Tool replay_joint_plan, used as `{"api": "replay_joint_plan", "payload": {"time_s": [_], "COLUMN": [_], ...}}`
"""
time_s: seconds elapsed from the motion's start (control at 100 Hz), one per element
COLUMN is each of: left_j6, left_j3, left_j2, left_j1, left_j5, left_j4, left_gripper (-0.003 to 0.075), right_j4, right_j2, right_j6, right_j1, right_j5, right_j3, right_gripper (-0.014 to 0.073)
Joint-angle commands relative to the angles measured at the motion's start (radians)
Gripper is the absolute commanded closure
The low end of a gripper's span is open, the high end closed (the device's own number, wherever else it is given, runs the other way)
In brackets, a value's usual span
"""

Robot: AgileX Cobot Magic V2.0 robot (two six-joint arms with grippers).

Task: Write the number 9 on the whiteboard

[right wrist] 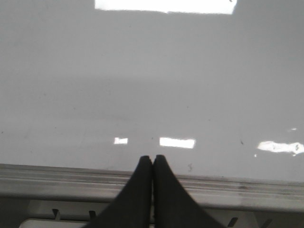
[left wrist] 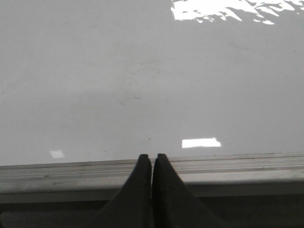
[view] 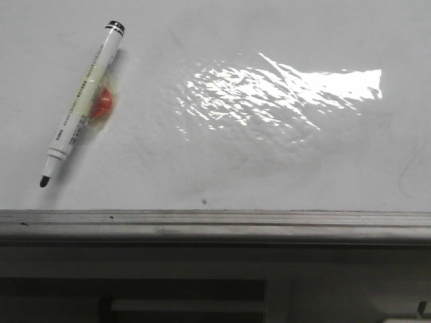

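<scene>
The whiteboard (view: 269, 161) fills the front view, glossy white with faint grey smudges and a small dark speck (view: 203, 200) near its grey metal edge rail (view: 215, 225). No number 9 shows on it. A white marker (view: 83, 101) with a black uncapped tip lies on the board at the far left, propped on a small red piece (view: 103, 105). Neither gripper shows in the front view. My left gripper (left wrist: 152, 157) is shut and empty over the rail (left wrist: 237, 166). My right gripper (right wrist: 152, 158) is shut and empty over the rail (right wrist: 237, 187).
A bright glare patch (view: 283, 91) lies on the board at the middle right. Below the rail a dark recess with a pale bar (view: 188, 306) shows at the near side. The board (left wrist: 142, 85) (right wrist: 142, 85) fills both wrist views.
</scene>
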Motion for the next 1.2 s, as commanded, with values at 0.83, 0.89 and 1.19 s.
{"api": "replay_joint_plan", "payload": {"time_s": [0.83, 0.89, 1.19], "left_j6": [-0.005, -0.005, -0.005], "left_j3": [0.018, 0.018, 0.018], "left_j2": [-0.027, -0.027, -0.027], "left_j1": [0.003, 0.003, 0.003], "left_j5": [-0.157, -0.160, -0.292], "left_j4": [0.132, 0.115, 0.083], "left_gripper": [0.0741, 0.0741, 0.0741], "right_j4": [-0.089, -0.108, 0.011], "right_j2": [-0.015, -0.015, -0.009], "right_j6": [-0.007, -0.007, -0.001], "right_j1": [-0.004, -0.004, -0.004], "right_j5": [-0.214, -0.236, -0.331], "right_j3": [0.030, 0.030, 0.028], "right_gripper": [0.0655, 0.0655, 0.0655]}}
